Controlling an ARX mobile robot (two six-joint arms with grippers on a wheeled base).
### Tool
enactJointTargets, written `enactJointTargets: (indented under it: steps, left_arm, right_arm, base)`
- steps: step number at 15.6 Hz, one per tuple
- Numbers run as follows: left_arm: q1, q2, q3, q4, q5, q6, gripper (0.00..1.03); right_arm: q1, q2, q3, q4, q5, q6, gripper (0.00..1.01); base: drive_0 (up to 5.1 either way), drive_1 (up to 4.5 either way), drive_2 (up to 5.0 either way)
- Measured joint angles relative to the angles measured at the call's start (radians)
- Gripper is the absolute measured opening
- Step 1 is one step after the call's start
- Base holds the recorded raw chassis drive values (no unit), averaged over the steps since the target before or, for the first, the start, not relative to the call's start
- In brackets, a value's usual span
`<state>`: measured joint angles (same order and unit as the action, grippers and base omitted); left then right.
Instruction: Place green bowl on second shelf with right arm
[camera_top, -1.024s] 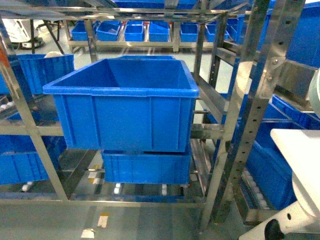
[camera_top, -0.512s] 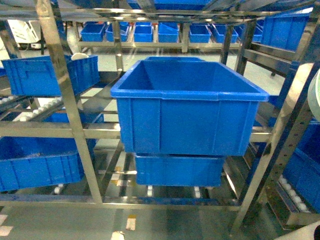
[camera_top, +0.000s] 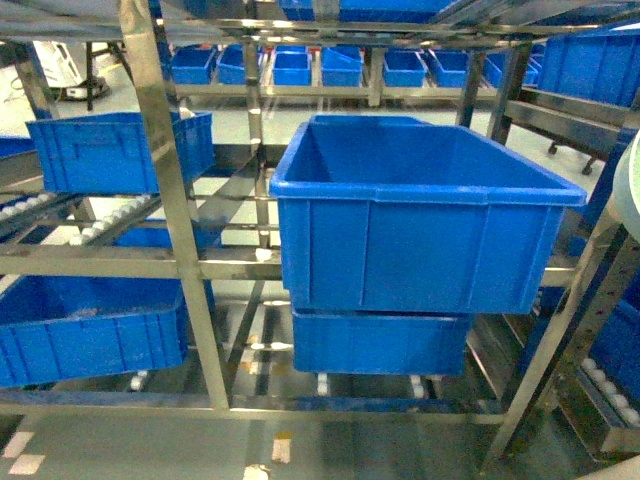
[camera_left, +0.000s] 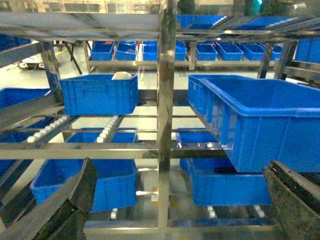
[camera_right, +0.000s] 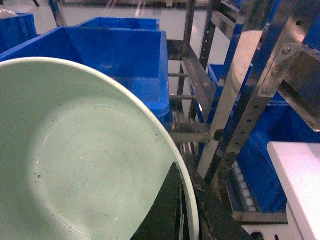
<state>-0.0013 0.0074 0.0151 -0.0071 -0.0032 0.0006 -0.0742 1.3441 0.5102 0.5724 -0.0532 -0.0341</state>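
Stainless-steel racking (camera_top: 165, 150) fills the room, with rows of blue crates on its tiers and more along the far wall.

Item: second shelf (camera_top: 110, 262), a tier of shiny rails bearing a large deep blue crate (camera_top: 420, 225); a smaller blue crate (camera_top: 380, 343) sits on the tier directly below it.

Item: green bowl (camera_right: 85, 160), pale mint, smooth and glossy, with faint dark specks on its inner surface. It is round, so no long axis shows. Its open face is turned toward the right wrist camera. Only a sliver of its rim (camera_top: 630, 190) shows at the right edge of the head view, beside the large crate and outside it.

Item: right arm's fingers (camera_right: 167, 210), black, clamped on the bowl's rim, one inside it and one outside.

Item: left fingers (camera_left: 60, 210), dark, spread wide apart and holding nothing.

Item: white tabletop (camera_right: 300, 175), at lower right of the right wrist view.

Labels: no readable writing anywhere.
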Motion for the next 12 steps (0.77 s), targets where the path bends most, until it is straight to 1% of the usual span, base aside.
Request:
enactJointTargets:
  steps: [2, 10, 11, 12]
  left_arm:
    - [0.000, 0.000, 0.000, 0.001, 0.002, 0.000, 0.98]
    - [0.000, 0.000, 0.000, 0.003, 0.002, 0.000, 0.98]
    - [0.000, 0.000, 0.000, 0.005, 0.003, 0.000, 0.98]
    - [0.000, 0.000, 0.000, -0.004, 0.002, 0.000, 0.98]
  right_arm:
    - [-0.006, -0.004, 0.000, -0.002, 0.001, 0.000, 0.02]
    - [-0.005, -0.004, -0.001, -0.003, 0.001, 0.000, 0.02]
    - [-0.005, -0.005, -0.001, 0.009, 0.001, 0.000, 0.02]
    - [-0.005, 0.002, 0.001, -0.003, 0.001, 0.000, 0.02]
  base:
    - [-0.1, 4.22, -4.4]
    - [0.0, 4.35, -4.3]
    - [0.0, 0.00, 0.0]
    - [0.0, 0.00, 0.0]
